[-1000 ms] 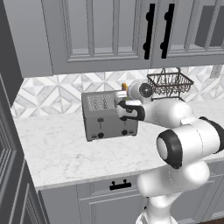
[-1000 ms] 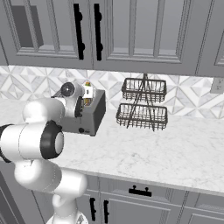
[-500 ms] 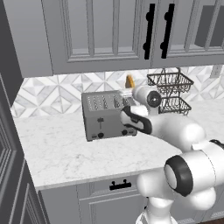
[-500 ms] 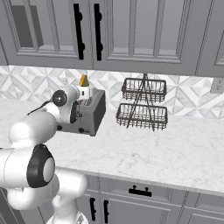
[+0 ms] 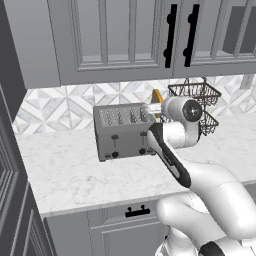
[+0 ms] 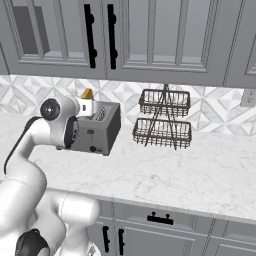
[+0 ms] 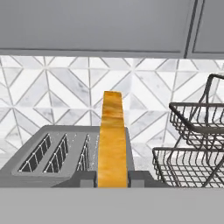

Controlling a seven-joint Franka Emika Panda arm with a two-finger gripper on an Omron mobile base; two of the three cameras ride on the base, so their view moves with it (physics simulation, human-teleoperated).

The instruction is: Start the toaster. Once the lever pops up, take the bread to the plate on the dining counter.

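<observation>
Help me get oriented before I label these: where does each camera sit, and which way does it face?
Left base view: behind the arm's left, facing the toaster front; arm at lower right.
Right base view: behind the arm's right, facing the toaster side and wire rack; arm at lower left.
Hand view: above the toaster, facing the backsplash; gripper shut on the bread.
All share toaster, bread and rack.

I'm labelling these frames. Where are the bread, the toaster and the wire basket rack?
bread (image 7: 112, 140): hand view, its crust edge.
toaster (image 5: 124, 139): left base view, its front face.
wire basket rack (image 6: 163, 120): right base view, between its tiers.
</observation>
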